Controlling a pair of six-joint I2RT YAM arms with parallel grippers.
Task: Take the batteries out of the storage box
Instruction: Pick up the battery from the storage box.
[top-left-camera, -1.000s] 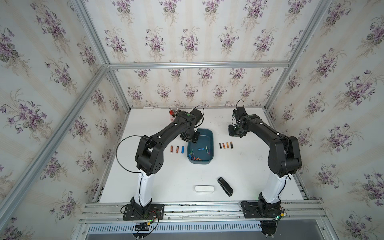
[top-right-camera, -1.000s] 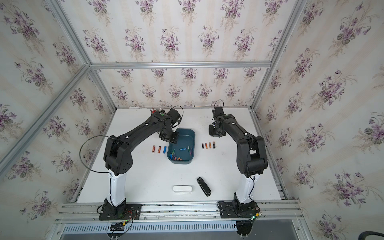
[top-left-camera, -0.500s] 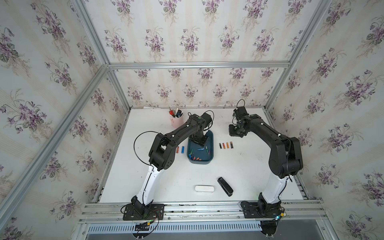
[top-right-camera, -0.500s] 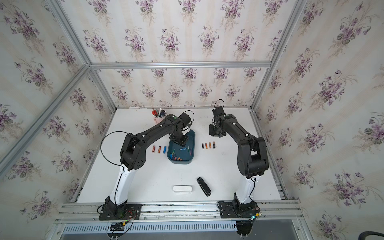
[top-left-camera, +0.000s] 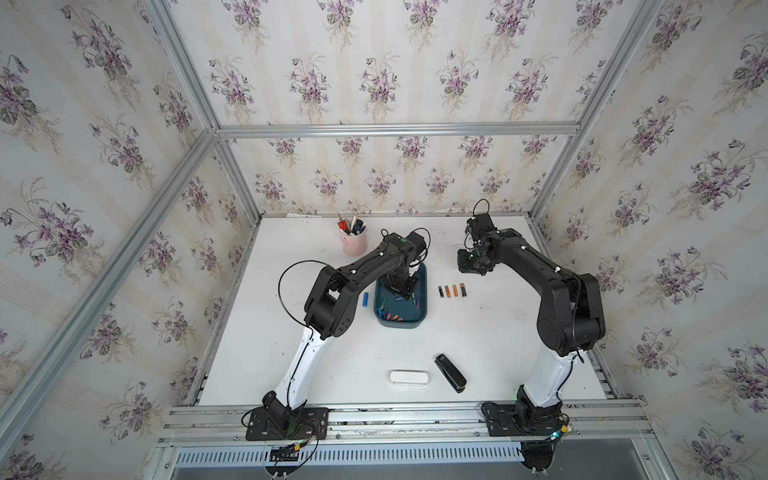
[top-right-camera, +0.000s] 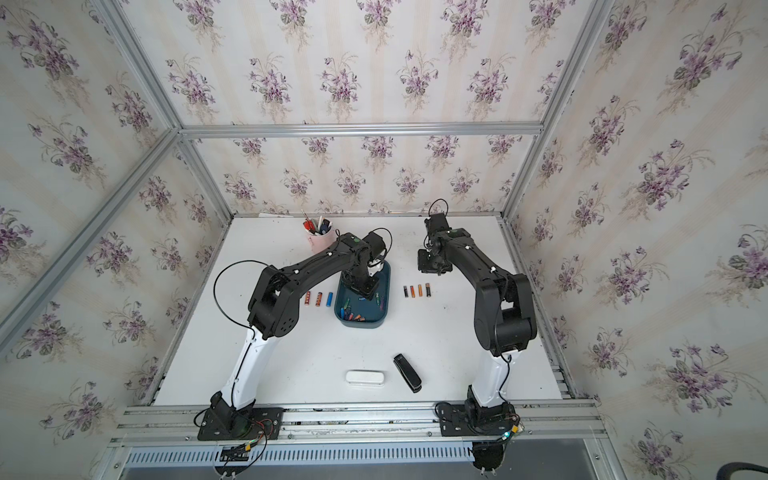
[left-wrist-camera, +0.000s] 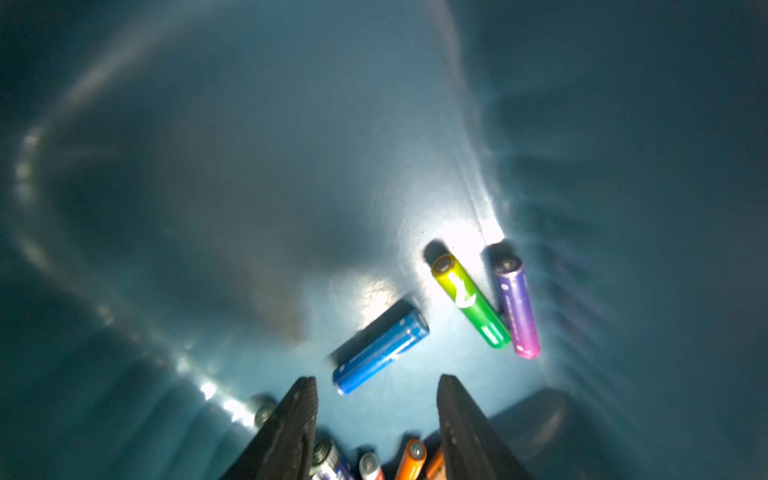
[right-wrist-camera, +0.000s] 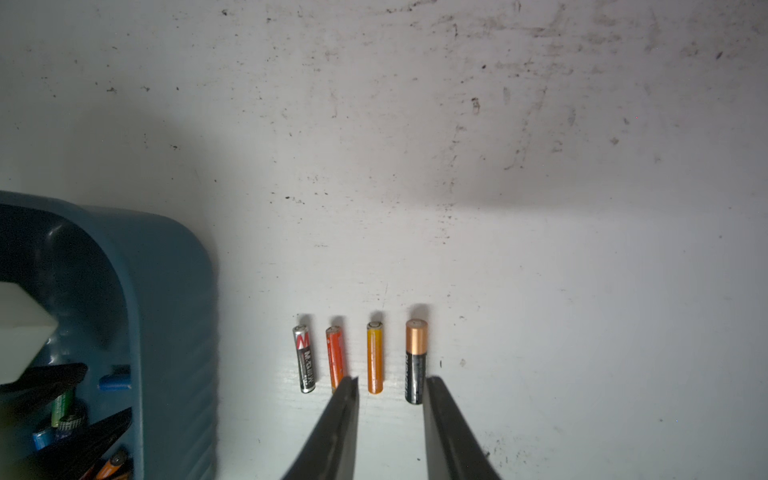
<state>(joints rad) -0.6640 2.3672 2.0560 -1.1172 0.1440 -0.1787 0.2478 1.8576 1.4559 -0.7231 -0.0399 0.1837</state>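
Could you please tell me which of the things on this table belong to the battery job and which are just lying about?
Part of the job:
- storage box
- batteries inside it
- four batteries in a row on the table beside the box
- three batteries on the table at its other side

Just lying about:
- pink cup of pens
- white case
- black stapler

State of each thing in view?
box: upright, holds batteries
batteries in box: loose, lying
four batteries: row on table
three batteries: row on table
cup: upright, holds pens
case: shut, flat
stapler: flat
left gripper: fingers open, empty, in box
right gripper: fingers open, empty, near four batteries
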